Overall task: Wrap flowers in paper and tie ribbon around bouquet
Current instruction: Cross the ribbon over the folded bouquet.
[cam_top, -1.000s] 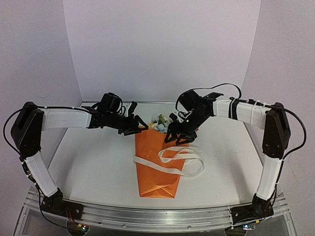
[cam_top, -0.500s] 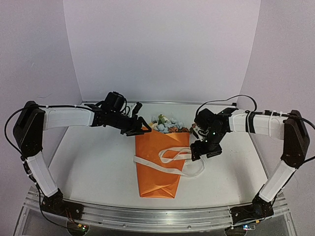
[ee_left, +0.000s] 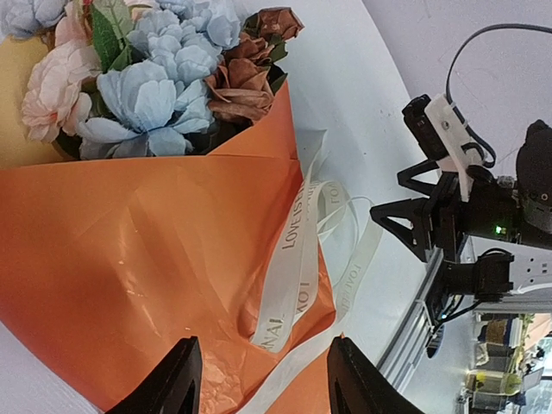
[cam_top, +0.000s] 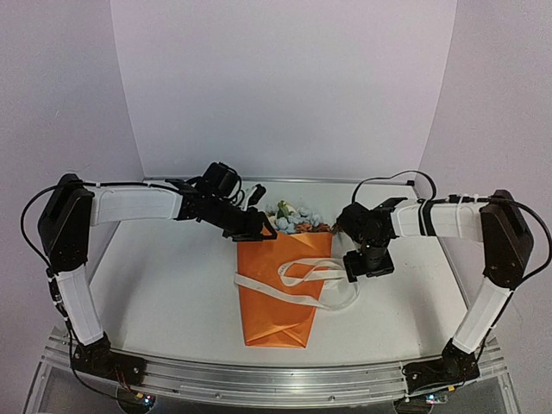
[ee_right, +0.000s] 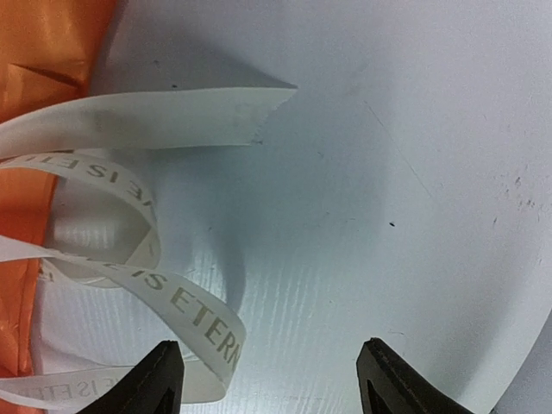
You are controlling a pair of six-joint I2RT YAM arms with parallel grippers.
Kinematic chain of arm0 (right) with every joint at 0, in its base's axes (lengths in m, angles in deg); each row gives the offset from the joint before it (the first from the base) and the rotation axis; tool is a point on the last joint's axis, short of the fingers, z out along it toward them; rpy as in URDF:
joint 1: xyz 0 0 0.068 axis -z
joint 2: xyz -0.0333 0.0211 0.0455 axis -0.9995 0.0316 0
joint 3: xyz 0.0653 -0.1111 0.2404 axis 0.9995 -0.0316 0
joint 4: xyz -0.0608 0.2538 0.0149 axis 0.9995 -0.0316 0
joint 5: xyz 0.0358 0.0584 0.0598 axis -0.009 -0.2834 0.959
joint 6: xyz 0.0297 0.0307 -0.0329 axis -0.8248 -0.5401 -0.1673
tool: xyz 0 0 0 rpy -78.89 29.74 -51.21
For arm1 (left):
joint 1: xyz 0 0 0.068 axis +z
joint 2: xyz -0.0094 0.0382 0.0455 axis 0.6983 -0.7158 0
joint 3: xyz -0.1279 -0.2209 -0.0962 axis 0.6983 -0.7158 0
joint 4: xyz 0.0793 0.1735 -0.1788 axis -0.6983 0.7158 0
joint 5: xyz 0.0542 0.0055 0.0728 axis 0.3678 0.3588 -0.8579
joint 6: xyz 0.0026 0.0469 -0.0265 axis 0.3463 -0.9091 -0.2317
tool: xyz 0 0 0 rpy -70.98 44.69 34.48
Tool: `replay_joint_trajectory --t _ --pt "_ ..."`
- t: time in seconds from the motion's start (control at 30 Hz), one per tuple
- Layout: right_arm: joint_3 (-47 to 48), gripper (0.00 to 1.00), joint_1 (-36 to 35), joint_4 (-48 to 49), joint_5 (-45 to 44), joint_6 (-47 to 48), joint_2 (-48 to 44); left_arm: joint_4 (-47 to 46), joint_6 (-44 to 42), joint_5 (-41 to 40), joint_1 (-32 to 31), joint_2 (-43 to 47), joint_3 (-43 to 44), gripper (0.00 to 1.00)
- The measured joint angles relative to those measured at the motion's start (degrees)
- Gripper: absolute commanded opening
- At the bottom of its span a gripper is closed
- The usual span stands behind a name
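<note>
2 arms reach inward from either side. Left gripper (cam_top: 259,228), fingers spread around nothing, hovers at the bouquet's (cam_top: 276,304) far-left corner. Right gripper (cam_top: 369,266), likewise spread, points down beside the ribbon (cam_top: 338,298). Bouquet lies mid-table, long axis near-far, flowers (cam_top: 291,221) far.

Ahead of the left gripper (ee_left: 263,354), the flowers (ee_left: 164,86) are cut off by the top edge, and their stems are hidden inside the paper (ee_left: 129,259). Left of the right gripper (ee_right: 269,349), the ribbon (ee_right: 147,121) is cut off by the picture's edge.
</note>
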Motion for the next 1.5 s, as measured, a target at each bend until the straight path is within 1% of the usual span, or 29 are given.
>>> replay_joint_trajectory --t 0.17,0.3,0.4,0.53,0.6,0.73,0.93,1.0,1.03,1.23,1.37,1.5 --pt "-3.10 0.68 0.05 -0.44 -1.83 -4.17 0.00 5.38 -4.59 -6.22 -5.27 -4.33 7.42 0.51" --pt "-4.30 0.68 0.09 -0.19 -2.06 -6.60 -0.30 9.15 -7.73 -11.93 -9.27 -7.71 11.39 0.53" --pt "-4.50 0.68 0.09 -0.01 -2.04 -7.71 -0.53 11.85 -9.28 -15.76 -11.47 -10.08 13.40 0.53" --pt "-4.50 0.68 0.09 0.38 -2.04 -8.79 -0.65 15.16 -10.31 -20.63 -12.92 -13.33 16.05 0.52" --pt "-4.50 0.68 0.09 0.45 -2.04 -9.17 -0.70 16.38 -10.90 -22.43 -13.16 -14.49 17.10 0.49" --pt "-4.50 0.70 0.09 0.56 -2.13 -10.22 -1.03 18.10 -11.56 -24.74 -13.56 -16.11 18.88 0.37" --pt "-4.89 0.73 0.09 0.62 -3.76 -12.40 -1.64 19.01 -12.45 -27.72 -14.02 -16.93 20.13 0.10" --pt "-5.50 0.73 0.15 0.60 -4.52 -13.06 -1.87 19.13 -12.56 -28.32 -14.08 -16.98 20.13 0.03" --pt "-5.95 0.73 0.22 0.59 -4.95 -13.40 -2.04 19.25 -12.43 -28.52 -14.08 -16.98 20.13 0.01" --pt "-11.79 0.73 2.18 -0.05 -6.97 -16.59 -5.93 17.87 -11.86 -29.41 -14.06 -16.69 18.66 0.00" --pt "-16.41 0.74 4.18 -1.32 -7.80 -18.94 -10.54 15.75 -10.76 -28.80 -13.59 -14.42 14.72 0.00" --pt "-19.03 0.79 5.48 -2.54 -7.98 -20.73 -14.62 13.67 -9.67 -26.95 -12.51 -11.24 11.73 0.00"
